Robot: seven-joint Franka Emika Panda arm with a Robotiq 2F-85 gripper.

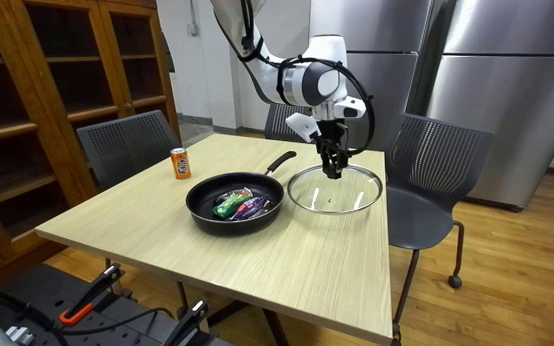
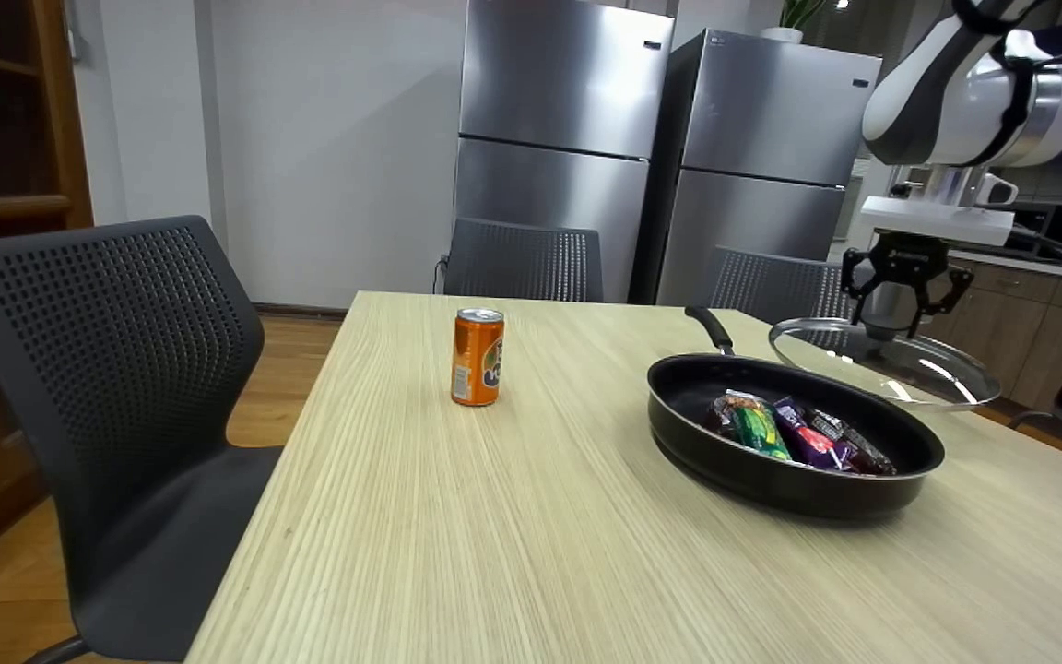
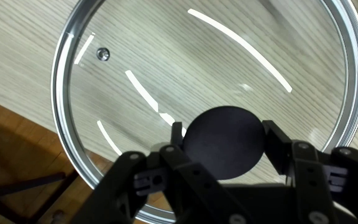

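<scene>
The gripper (image 3: 224,137) has its jaws clamped on the black knob (image 3: 224,149) of a round glass lid (image 1: 334,196), knob pointing up, its broad face lying about level over the table (image 1: 325,274); just beside it sits a black pan (image 1: 231,228) holding coloured packets (image 1: 248,206), handle (image 1: 283,161) aimed towards the fridges (image 1: 508,101), and farther off I see an orange can (image 1: 180,164) standing upright

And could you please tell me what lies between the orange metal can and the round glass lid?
A round black frying pan, holding colourful wrapped packets, lies between the orange can and the glass lid, as both exterior views show.
</scene>
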